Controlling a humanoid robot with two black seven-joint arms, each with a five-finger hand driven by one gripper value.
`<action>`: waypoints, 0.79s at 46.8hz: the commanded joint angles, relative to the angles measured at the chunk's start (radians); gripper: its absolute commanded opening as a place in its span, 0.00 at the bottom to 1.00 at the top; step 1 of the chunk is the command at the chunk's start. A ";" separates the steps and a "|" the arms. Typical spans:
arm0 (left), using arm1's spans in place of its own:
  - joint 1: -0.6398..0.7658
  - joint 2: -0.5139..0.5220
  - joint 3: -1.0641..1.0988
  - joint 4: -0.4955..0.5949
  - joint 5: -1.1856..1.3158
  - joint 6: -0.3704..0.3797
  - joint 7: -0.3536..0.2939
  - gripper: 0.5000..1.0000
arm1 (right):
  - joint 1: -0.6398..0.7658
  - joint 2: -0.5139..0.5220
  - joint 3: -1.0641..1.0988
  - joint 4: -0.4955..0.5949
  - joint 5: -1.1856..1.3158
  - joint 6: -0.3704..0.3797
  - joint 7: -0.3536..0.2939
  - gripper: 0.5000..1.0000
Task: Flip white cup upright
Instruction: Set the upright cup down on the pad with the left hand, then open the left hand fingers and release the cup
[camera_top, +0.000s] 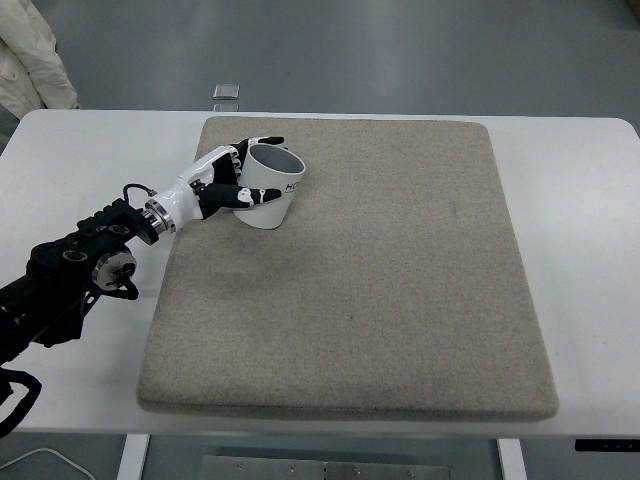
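A white cup with dark lettering stands on the far left part of the beige mat, its open mouth facing up and slightly toward the right. My left hand wraps around the cup's left side, with its thumb along the near wall and fingers curled behind the rim. The left arm runs in from the lower left edge. No right arm shows.
The mat lies on a white table. A small grey object lies on the floor beyond the table's far edge. A white garment hangs at the top left corner.
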 joint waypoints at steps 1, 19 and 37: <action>0.000 0.002 0.000 0.000 0.000 0.000 0.000 0.93 | 0.001 0.000 -0.001 0.000 0.000 0.000 0.000 0.86; -0.006 0.006 0.000 -0.028 -0.004 -0.001 0.000 0.99 | 0.001 0.000 -0.001 0.003 0.000 0.000 0.000 0.86; -0.008 0.064 -0.012 -0.112 -0.010 -0.006 0.000 0.99 | 0.001 0.000 -0.001 0.005 0.000 0.000 0.000 0.86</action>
